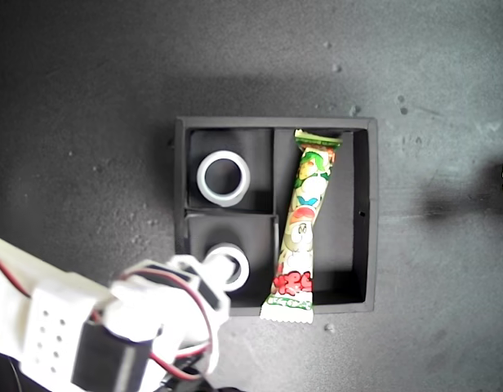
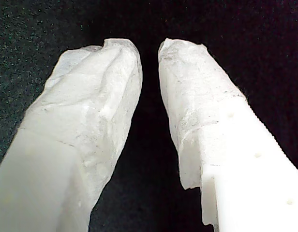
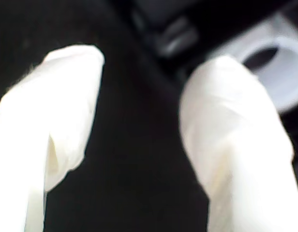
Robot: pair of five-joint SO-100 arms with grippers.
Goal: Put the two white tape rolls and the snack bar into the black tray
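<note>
Exterior view: black tray (image 1: 362, 214) holds one white tape roll (image 1: 224, 177) in a small compartment, the second roll (image 1: 233, 263) in the other, and the snack bar (image 1: 304, 224) in the long one, its lower crimped end riding over the tray's wall. My second gripper (image 3: 139, 125) hangs with jaws apart and empty, that second roll (image 3: 275, 72) just beside one fingertip (image 3: 226, 96); best I lift clear without catching its rim. My first gripper (image 2: 150, 53) shows a narrow gap, holding nothing, over bare dark surface.

Both white tape rolls (image 1: 224, 177) (image 1: 233, 265) and the snack bar (image 1: 302, 224) lie inside the black tray (image 1: 362, 214).
</note>
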